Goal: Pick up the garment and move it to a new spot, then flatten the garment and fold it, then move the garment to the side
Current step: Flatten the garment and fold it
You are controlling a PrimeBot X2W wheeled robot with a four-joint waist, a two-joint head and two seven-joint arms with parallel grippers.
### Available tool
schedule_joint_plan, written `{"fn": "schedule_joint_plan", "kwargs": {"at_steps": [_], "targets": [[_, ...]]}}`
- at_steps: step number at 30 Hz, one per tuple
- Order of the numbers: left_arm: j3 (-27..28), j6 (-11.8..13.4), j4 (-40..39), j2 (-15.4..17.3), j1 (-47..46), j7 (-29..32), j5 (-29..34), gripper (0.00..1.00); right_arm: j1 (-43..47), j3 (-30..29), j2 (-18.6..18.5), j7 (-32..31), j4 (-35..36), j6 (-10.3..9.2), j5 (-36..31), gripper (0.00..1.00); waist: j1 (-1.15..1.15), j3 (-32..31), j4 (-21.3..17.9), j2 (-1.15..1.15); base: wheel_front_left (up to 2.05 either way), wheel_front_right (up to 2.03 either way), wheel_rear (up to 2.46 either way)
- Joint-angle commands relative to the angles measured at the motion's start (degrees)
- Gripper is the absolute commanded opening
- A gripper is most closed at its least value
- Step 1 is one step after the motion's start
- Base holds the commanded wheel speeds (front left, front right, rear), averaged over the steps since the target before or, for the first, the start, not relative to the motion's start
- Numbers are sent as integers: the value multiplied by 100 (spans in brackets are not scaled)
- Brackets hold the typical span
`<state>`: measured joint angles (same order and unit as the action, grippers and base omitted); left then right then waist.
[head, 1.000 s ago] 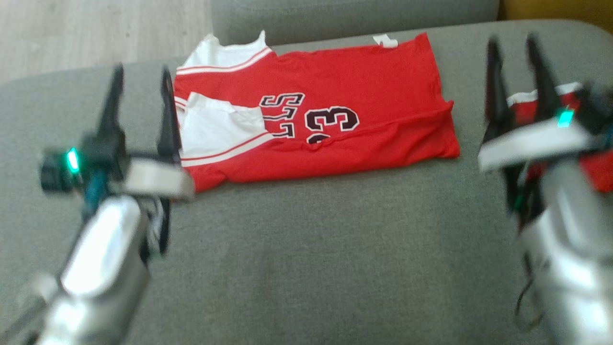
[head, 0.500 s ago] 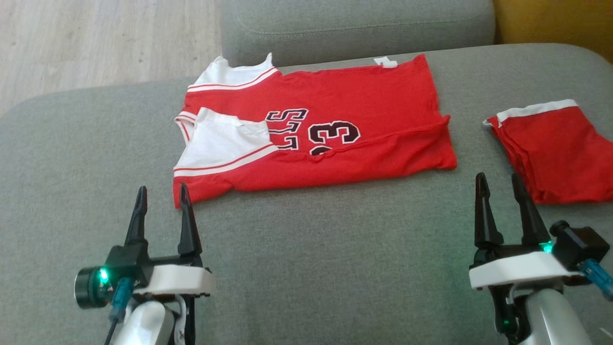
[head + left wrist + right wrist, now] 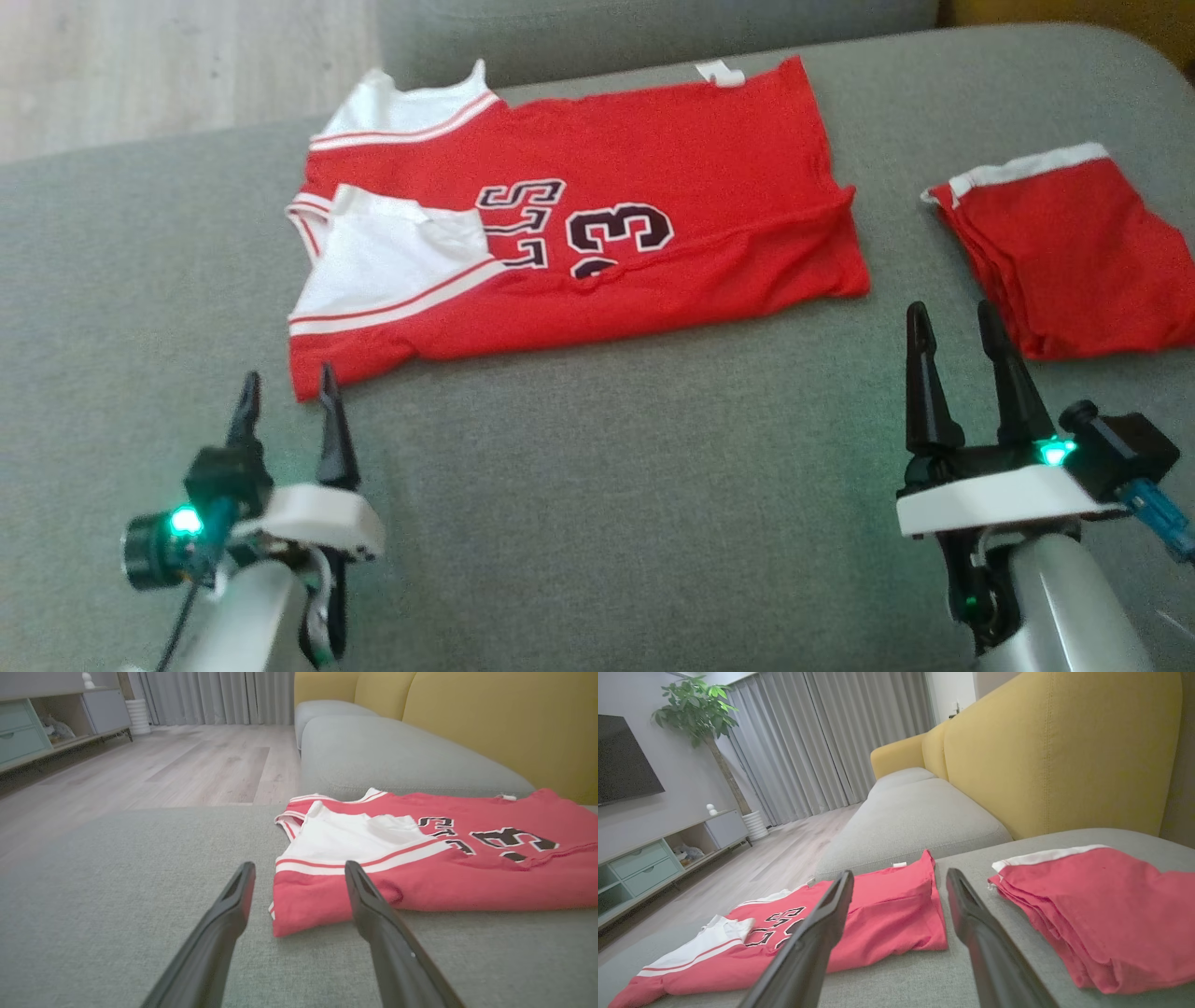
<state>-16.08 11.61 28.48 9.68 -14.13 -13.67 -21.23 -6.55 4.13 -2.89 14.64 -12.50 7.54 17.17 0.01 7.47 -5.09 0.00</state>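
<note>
Now the jersey (image 3: 700, 168) lies nine-to-three, its near corner at twelve o'clock just beside the left tool (image 3: 288, 376); right tool (image 3: 952, 308) farther; both wide, empty.

— What moved?
— Both arms drew back. The left gripper (image 3: 288, 381) slid from the jersey's (image 3: 653, 159) sleeve to its near corner, and the right gripper (image 3: 952, 317) no longer covers the red shorts (image 3: 1074, 252).
— And the framing?
— It shifted slightly because the camera moved.
</note>
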Motion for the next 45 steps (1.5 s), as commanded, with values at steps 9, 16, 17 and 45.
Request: {"fn": "schedule_joint_plan", "kwargs": {"at_steps": [9,16,17,45], "targets": [[399,-115,1015,268,-854,185,-213,100,-334,238,1,36,253,-5,64,100,-1,420,-337,0,0,0,0],[433,-125,1718,401,-1120,545,-321,100,-370,295,1,36,249,-5,202,100,-1,523,-517,0,0,0,0],[429,-133,1792,426,-1136,610,-331,100,-374,308,1,36,248,-5,221,100,-1,524,-534,0,0,0,0],[-6,-543,-207,453,-1260,35,143,0,-2173,-653,2,-1230,-2353,-5,-545,100,-1,655,219,0,0,0,0]]}}
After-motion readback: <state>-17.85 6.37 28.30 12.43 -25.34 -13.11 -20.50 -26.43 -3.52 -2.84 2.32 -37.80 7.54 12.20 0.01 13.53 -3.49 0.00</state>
